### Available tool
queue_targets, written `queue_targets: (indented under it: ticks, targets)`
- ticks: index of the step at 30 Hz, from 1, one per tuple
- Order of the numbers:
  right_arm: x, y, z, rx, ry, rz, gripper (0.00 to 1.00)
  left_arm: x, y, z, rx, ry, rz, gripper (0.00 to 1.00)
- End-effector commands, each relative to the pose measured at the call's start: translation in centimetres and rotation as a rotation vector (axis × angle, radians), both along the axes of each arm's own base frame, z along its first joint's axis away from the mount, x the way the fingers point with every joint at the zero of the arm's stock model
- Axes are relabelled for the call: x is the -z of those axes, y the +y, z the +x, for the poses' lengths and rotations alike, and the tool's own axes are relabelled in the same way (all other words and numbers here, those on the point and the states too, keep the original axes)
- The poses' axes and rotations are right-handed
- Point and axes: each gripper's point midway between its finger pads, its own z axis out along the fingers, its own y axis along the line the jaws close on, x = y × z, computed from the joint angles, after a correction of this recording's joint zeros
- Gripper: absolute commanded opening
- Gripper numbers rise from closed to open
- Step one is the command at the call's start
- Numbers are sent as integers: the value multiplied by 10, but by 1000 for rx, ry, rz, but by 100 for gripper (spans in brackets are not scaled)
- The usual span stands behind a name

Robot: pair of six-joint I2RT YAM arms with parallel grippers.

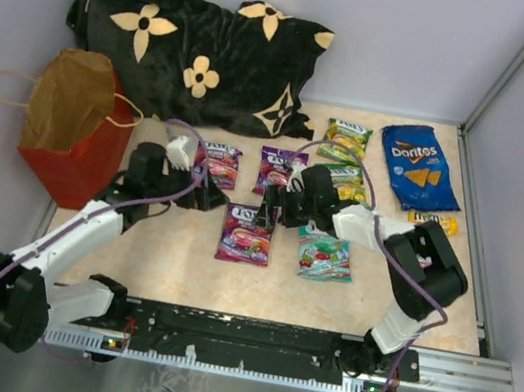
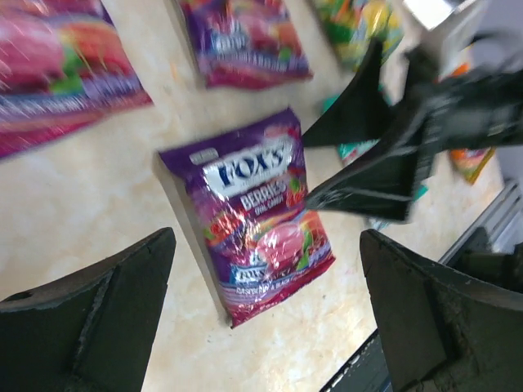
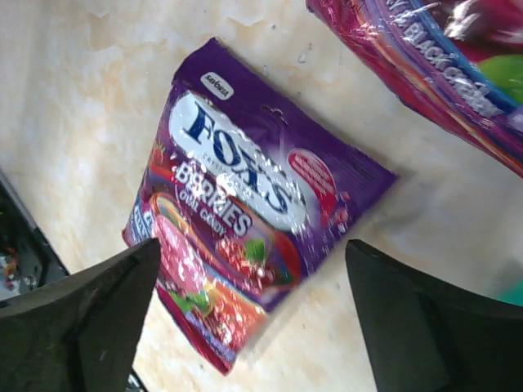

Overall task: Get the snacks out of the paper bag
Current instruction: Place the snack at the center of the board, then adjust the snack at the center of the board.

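Top cam: paper bag [image 1: 74,138] stands far left, snacks [image 1: 325,255] laid out on the table [image 1: 169,261]. Left wrist: left gripper [image 2: 268,245] spread wide, blurry right gripper [image 2: 307,171] probably above the purple pouch [image 2: 245,212]. Right wrist: fingers [image 3: 82,327] apart, pouch lying free.

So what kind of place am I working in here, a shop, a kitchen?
Probably a robot test cell: plain panel walls around a beige table, left arm and right arm bolted to a metal rail, and staged props like the flowered pillow and red paper bag.
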Motion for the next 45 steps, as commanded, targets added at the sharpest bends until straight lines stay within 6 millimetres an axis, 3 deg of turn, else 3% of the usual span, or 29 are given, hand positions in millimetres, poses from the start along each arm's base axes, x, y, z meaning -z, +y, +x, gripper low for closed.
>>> queue_targets:
  ticks: [1,5,9,16,24,34,41,45]
  targets:
    - [-72,-41,18,86,-266,-127,99,53,-20,-18,-28,109,134,100]
    - [-83,-98,24,329,-340,-293,94,80,-34,-26,-40,134,201,99]
    - [-61,-135,14,456,-328,-390,83,86,-39,-23,-76,89,276,98]
    - [-3,-150,-7,468,-209,-472,80,116,-42,-21,-82,101,391,98]
    - [22,-169,-17,518,-132,-574,80,132,-50,-22,-59,118,446,97]
    - [23,-186,-24,567,-63,-615,83,138,-68,-26,-10,130,475,97]
    - [10,-183,-32,536,-4,-594,87,145,-74,-36,-18,184,449,98]
    - [13,-188,-38,533,35,-587,87,143,-79,-39,-24,195,430,98]
